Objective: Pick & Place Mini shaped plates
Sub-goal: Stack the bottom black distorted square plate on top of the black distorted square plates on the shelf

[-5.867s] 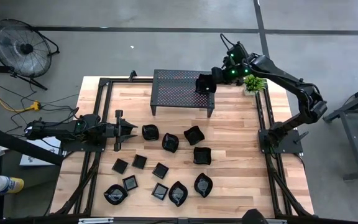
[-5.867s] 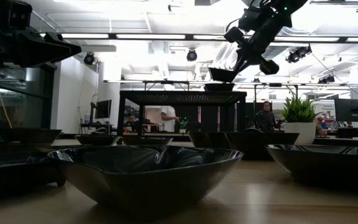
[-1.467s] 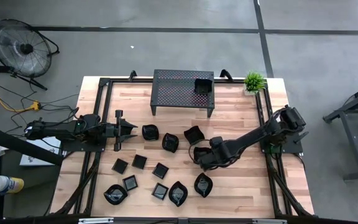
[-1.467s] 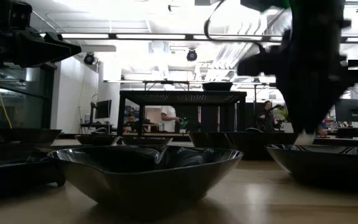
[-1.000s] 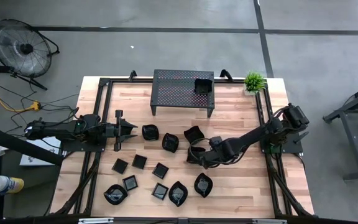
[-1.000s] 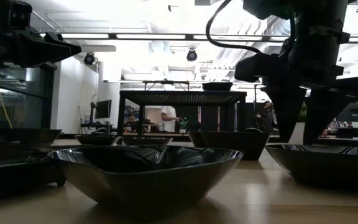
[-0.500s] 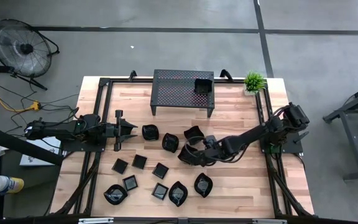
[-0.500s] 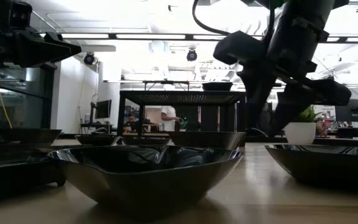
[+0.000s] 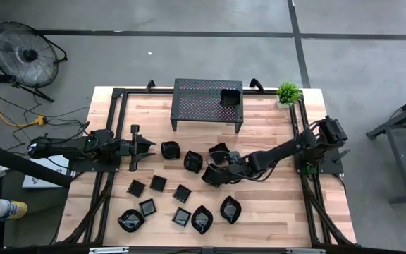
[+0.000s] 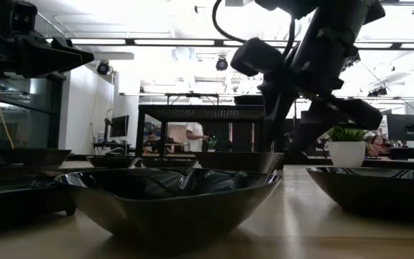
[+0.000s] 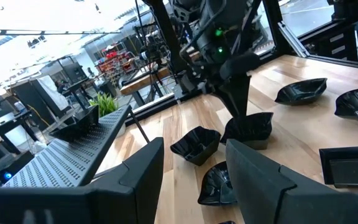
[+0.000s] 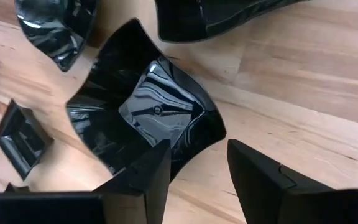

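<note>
Since one second ago, right gripper [image 12: 194,174] moves left to glossy black wavy-edged square plate [image 12: 143,118] at frame centre on wooden worktop [image 9: 273,204]; fingers parted, straddling its rim. Glossy rim could slip while closing.

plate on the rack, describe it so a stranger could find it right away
Start at the black perforated rack standing at the far edge of the wooden table. On its top, in the corner nearest the small potted plant, sits a stack of square black mini plates. They are the only plates raised on the rack; all the others lie on the tabletop.
</note>
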Tool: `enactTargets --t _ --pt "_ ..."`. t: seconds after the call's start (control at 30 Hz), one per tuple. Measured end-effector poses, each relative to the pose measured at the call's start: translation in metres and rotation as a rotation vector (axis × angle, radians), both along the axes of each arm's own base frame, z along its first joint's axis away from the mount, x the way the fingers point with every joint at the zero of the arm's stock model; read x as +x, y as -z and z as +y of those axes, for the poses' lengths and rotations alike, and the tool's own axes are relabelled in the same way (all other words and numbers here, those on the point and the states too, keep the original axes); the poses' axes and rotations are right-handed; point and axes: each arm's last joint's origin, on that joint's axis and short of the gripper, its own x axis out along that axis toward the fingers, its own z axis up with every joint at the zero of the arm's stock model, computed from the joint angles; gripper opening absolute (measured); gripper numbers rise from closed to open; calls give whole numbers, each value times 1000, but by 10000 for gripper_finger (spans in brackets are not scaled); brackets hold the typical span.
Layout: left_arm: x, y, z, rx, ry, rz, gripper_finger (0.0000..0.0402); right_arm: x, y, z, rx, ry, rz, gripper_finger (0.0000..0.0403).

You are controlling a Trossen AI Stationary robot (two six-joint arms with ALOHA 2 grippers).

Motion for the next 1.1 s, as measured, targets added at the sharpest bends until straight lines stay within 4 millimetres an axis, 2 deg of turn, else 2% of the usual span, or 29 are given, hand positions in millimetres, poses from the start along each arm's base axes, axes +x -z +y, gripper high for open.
enactTargets --t 0.37,1.1 --pt "0 0 0 0 0 0 170 4 5 -1 35 -12 -1 144" --pt "0 0 0 0 0 0 170 3 6 -1 43 -35 16 20"
